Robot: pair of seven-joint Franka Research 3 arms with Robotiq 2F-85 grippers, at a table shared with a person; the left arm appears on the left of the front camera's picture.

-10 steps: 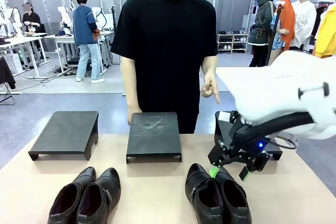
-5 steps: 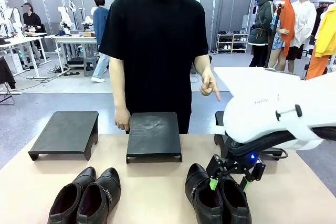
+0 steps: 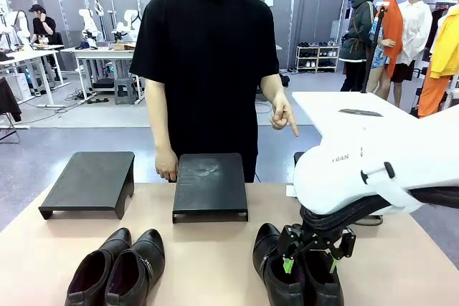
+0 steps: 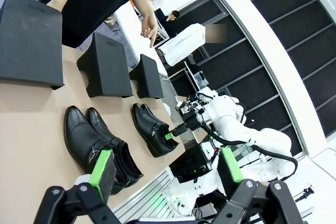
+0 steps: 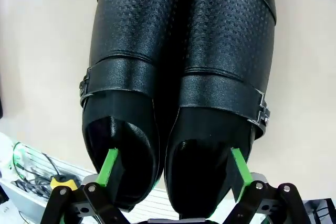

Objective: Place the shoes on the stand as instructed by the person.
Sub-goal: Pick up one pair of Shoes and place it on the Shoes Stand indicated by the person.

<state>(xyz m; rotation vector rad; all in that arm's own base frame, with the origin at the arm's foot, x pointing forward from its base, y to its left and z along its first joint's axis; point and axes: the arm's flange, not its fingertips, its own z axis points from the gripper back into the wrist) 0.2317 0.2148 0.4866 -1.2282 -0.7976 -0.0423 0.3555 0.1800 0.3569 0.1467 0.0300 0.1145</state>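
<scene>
The right gripper [image 3: 310, 263] is seen lowered over the right pair of shoes [image 3: 270, 257], which lies on the table [image 3: 215, 256]. Its fingers are spread wide. In the right wrist view, the heel ends of this pair [image 5: 226, 77] are placed between the fingers, side by side and touching, with the toes pointed away from the right gripper [image 5: 173, 166]. One green pad [image 5: 110, 165] is seen over the dark opening of one shoe; the other pad [image 5: 237, 165] is seen at the outer rim of the second shoe. Whether contact is made cannot be told.

The left gripper [image 4: 167, 167] is held with fingers spread and nothing between them. The left pair of shoes [image 4: 97, 142] is seen on the table beyond one of its fingers, and the three black stands [image 4: 105, 64] farther beyond.

In the front view, the left pair [image 3: 118, 266] lies before the left stand [image 3: 90, 177] and the middle stand [image 3: 209, 180]. One hand [image 3: 285, 116] of the person [image 3: 204, 69] is held with the index finger pointed downward.
</scene>
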